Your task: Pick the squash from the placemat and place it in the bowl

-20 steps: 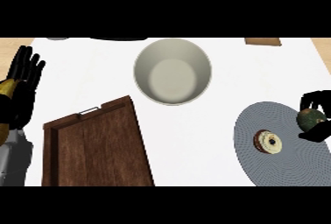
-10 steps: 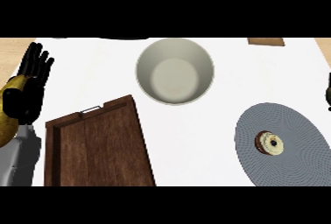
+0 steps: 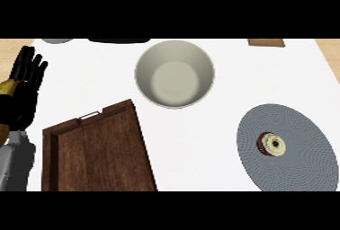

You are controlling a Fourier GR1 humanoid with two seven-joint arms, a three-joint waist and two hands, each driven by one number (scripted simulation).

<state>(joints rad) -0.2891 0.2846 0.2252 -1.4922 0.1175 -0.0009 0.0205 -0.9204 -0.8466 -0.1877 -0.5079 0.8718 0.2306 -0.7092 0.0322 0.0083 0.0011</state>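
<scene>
Grey placemat (image 3: pixel 285 150) is seen at four o'clock, a round brown-and-cream doughnut (image 3: pixel 271 144) resting on it. Bowl (image 3: pixel 175 74) is placed at twelve. Left hand (image 3: pixel 25 85), fingers straight and released, rests at nine.

On the white bench (image 3: pixel 266 81) a bowl (image 3: pixel 175 74) sits near the far edge. A wooden tray (image 3: pixel 96 150) lies front left. A round grey placemat (image 3: pixel 287 146) on the right carries a doughnut (image 3: pixel 271 144). The left hand (image 3: pixel 25 85) rests open at the left edge, fingers up.
</scene>
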